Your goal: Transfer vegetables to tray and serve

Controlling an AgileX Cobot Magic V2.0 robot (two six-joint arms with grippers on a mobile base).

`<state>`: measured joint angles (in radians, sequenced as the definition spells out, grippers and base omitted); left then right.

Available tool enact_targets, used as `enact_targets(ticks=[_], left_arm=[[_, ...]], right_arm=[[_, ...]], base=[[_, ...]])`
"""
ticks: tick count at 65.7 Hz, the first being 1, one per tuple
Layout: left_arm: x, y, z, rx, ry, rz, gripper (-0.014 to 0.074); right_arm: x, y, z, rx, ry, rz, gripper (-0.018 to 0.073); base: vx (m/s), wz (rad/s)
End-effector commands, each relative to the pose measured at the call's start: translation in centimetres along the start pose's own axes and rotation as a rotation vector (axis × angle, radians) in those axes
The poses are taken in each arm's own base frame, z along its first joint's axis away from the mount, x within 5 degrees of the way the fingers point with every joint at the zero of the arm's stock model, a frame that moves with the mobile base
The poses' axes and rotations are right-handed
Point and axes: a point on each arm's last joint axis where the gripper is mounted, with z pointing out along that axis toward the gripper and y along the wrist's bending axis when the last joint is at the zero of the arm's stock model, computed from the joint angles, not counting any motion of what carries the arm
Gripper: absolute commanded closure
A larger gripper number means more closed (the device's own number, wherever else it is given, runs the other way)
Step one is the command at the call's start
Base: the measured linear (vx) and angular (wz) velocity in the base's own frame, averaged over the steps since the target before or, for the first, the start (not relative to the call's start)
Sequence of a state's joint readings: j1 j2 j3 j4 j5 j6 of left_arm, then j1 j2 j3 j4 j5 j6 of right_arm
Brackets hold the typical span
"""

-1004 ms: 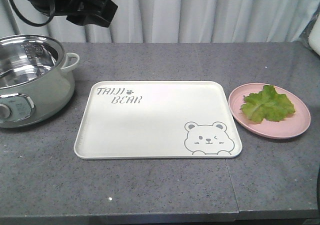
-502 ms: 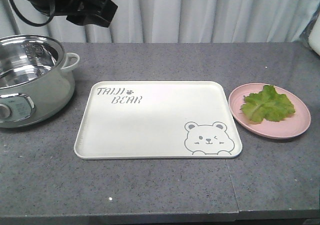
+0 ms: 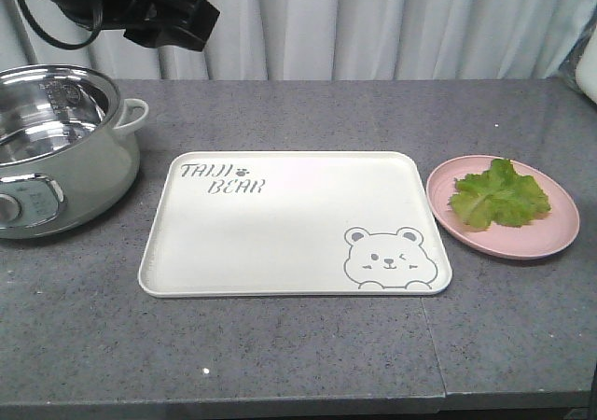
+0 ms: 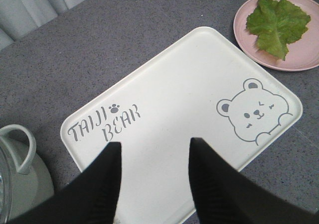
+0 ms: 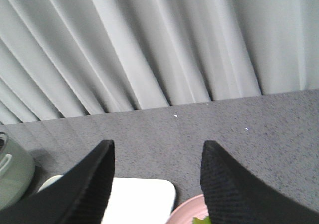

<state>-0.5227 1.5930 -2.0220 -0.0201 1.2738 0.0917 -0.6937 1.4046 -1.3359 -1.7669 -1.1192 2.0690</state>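
On your left, near the pot (image 3: 56,149), the left tool (image 4: 155,143) hangs released and empty above the tray (image 3: 280,243). The lettuce leaf (image 3: 499,194) lies on the pink plate (image 3: 560,238) just right of the tray, longer side to side. Your right tool (image 5: 158,144), also spread and empty, looks nearer, with the leaf peeking just beneath it.

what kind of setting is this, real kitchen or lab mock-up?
Probably a staged kitchen counter, not a home kitchen. A grey stone-look countertop holds an electric pot, a bear-print tray and a lettuce leaf on a pink plate, with a plain white curtain behind.
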Motion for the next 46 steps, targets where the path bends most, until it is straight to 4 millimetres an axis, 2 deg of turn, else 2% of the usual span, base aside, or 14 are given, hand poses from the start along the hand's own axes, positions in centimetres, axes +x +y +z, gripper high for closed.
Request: enact_targets(ticks=[1, 8, 17, 46], left_arm=[[-0.5, -0.1, -2.3, -0.001, -0.085, -0.007, 0.0294], [-0.5, -0.1, -2.3, -0.001, -0.085, -0.006, 0.0294], [-0.5, -0.1, -2.3, -0.001, -0.085, -0.006, 0.0294], [-0.5, -0.1, -2.3, -0.001, -0.085, -0.006, 0.0294]], right_arm=[[-1.8, 3.1, -1.7, -0.007, -0.065, -0.078, 0.0179], [-2.2, 4.6, -2.5, -0.015, -0.082, -0.115, 0.0179], [-2.4, 5.7, -3.0, -0.017, -0.095, -0.142, 0.0179], [-2.6, 5.4, -3.1, 0.025, -0.121, -0.152, 0.0179]], base=[[0.0, 0.0], [0.0, 0.0], [0.0, 0.0], [0.0, 0.0]])
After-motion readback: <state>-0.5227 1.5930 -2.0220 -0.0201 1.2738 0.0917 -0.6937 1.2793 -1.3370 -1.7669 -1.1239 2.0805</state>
